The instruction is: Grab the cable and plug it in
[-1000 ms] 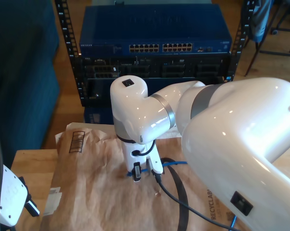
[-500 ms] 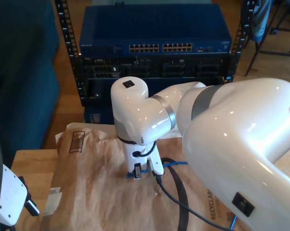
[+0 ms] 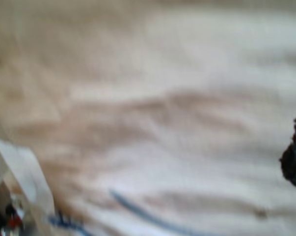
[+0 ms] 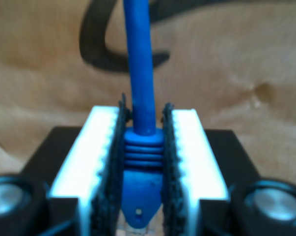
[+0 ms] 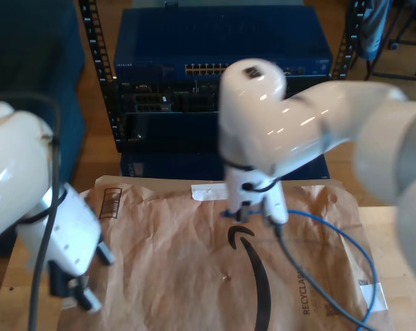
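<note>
- My second claw [image 4: 143,196] pinches the cable [image 4: 140,73] just behind its blue plug end [image 4: 142,196]; the ribbed strain-relief boot sits squeezed between the two dark padded fingers [image 4: 111,167], with the plug tip pointing back toward the wrist camera. I judge this grip lets the stiff plug, not the limp cord, take the aim.
- Ahead of those fingers the cord runs straight out over brown packing paper [image 4: 236,59], crossing a black printed curve.
- In the exterior view the same arm carries that claw [image 5: 252,210] low over the paper's far edge, and the cable [image 5: 345,238] trails from it in a wide loop toward the exterior view's right, slack enough, I think, not to drag on the plug.
- A thicker black robot cable [image 5: 311,289] hangs from that wrist and runs toward the camera.
- My first claw [image 5: 73,286], well apart at the exterior view's left, hangs over the paper's near edge; its wrist view is blurred paper [image 3: 162,98], with the fingers spread wide at its edges.
- Beyond the second claw stands the rack, with the blue network switch [image 5: 221,41] and its port row [image 5: 204,69], the likely destination, not yet reached.
</note>
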{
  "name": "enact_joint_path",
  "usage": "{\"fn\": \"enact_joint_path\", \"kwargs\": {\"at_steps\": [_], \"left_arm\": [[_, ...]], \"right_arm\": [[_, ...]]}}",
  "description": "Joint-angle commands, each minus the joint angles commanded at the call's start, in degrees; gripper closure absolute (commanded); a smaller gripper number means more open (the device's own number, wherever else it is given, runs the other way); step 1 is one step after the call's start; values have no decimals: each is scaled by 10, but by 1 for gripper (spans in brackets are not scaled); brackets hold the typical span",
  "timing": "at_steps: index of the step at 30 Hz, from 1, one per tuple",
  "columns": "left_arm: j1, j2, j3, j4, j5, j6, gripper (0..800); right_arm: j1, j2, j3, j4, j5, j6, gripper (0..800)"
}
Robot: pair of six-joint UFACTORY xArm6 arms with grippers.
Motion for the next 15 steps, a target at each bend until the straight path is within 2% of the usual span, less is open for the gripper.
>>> {"fn": "enact_joint_path", "kwargs": {"at_steps": [6,11,15], "left_arm": [[-27,47,-52,-66,-4,1,0],[-62,63,-106,-119,-4,1,0],[-86,68,-123,-135,-6,2,0]], "right_arm": [[-43,-92,22,44,40,-2,794],[-71,-132,4,101,85,-11,794],[-76,-133,-20,167,121,-38,794]]}}
